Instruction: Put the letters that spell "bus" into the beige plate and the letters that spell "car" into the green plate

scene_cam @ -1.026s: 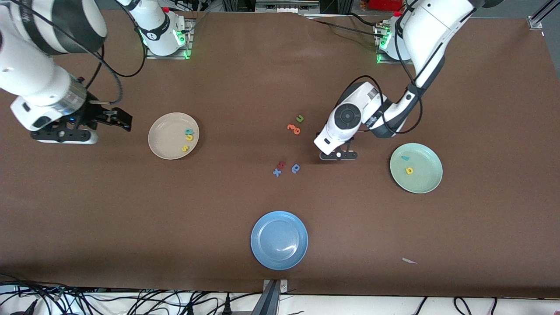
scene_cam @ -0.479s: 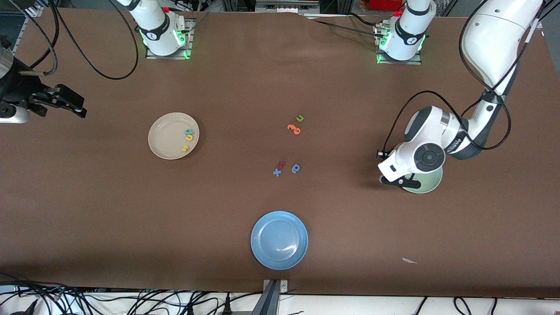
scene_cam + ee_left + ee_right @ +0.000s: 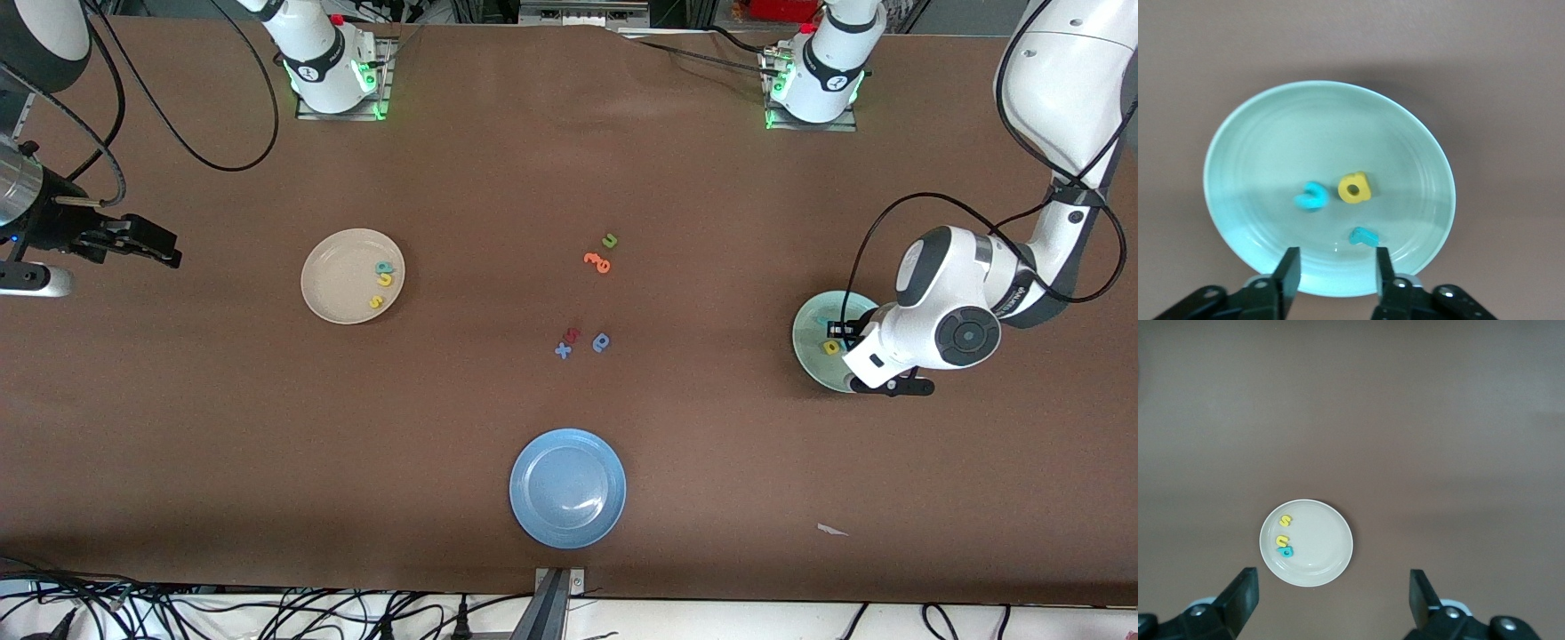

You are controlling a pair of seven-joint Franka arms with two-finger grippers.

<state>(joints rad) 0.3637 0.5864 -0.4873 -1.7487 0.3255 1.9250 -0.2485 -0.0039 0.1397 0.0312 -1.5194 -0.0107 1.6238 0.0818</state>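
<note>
- Letters spelling "car" all lie inside the round, shallow, pale mint-green plate, which sits on the brown tabletop toward the left arm's end: a small teal toy c just beside a small yellow toy a, and a small teal toy r lying flat near them, closer to the rim.
- Left pincer hangs over the green plate's edge; its black fingers stand apart with nothing between them, the teal r just clear of the tips.
- Letters spelling "bus" lie in the round, shallow, cream-beige plate, well apart from the green plate toward the right arm's end: a teal toy b, a yellow toy u and a yellow toy s, in a short row near the rim.
- Right pincer waits high over the tabletop at its own end, away from the green plate, its fingers spread wide and empty.
- Between the green plate and the beige one, loose on the tabletop, are a small green toy u near an orange toy letter, and nearer the front camera a red toy letter, a blue x-shaped letter and a blue rounded letter.
- A round glossy blue plate sits nearer the front camera than the green plate, with nothing in it.
</note>
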